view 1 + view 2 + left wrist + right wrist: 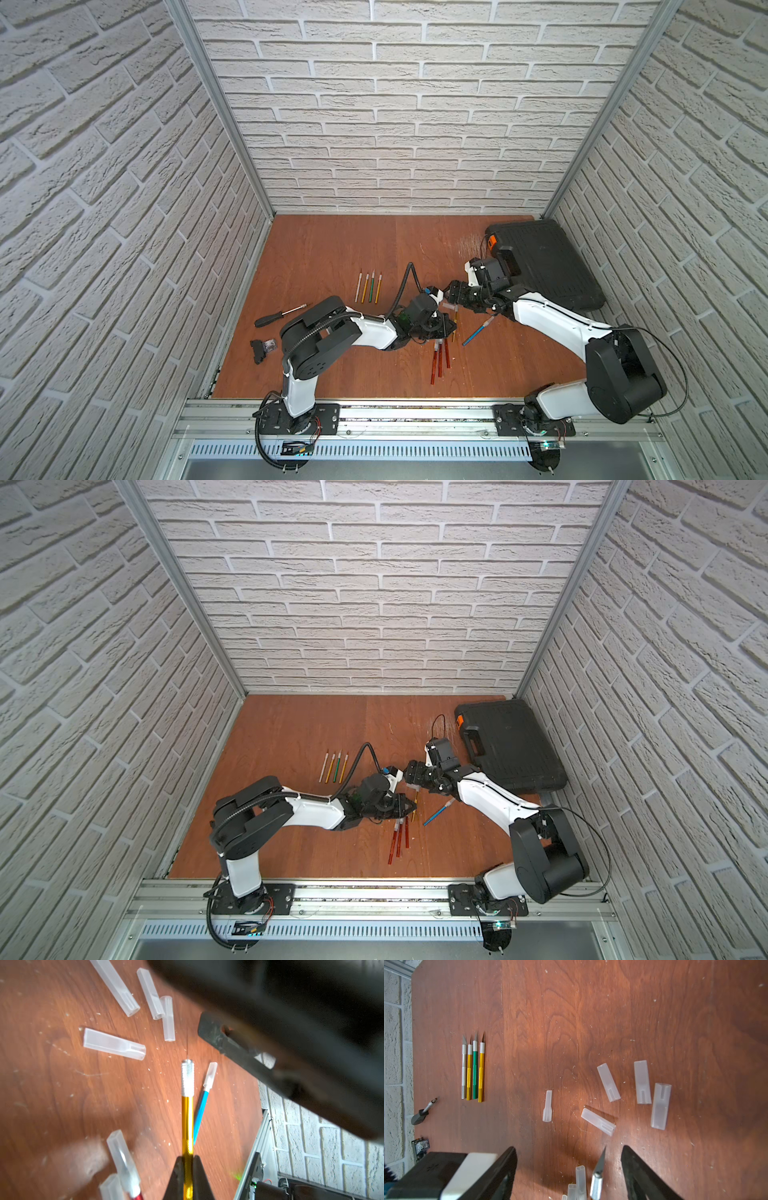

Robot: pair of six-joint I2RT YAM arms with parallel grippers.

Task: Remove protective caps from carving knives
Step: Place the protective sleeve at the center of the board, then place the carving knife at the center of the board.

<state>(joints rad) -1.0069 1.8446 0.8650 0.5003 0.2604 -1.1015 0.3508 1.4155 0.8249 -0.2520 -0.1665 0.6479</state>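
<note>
Brick-patterned walls box in a wooden table. Low centre in the left wrist view, the left gripper pinches a gold knife, its blade bare. That blade pokes up between the wide-spread jaws of the right gripper, at the bottom of the right wrist view. Loose caps lie just above. Any closing or sideways drift there would likely strike the edge and twist the knife in its grip.
</note>
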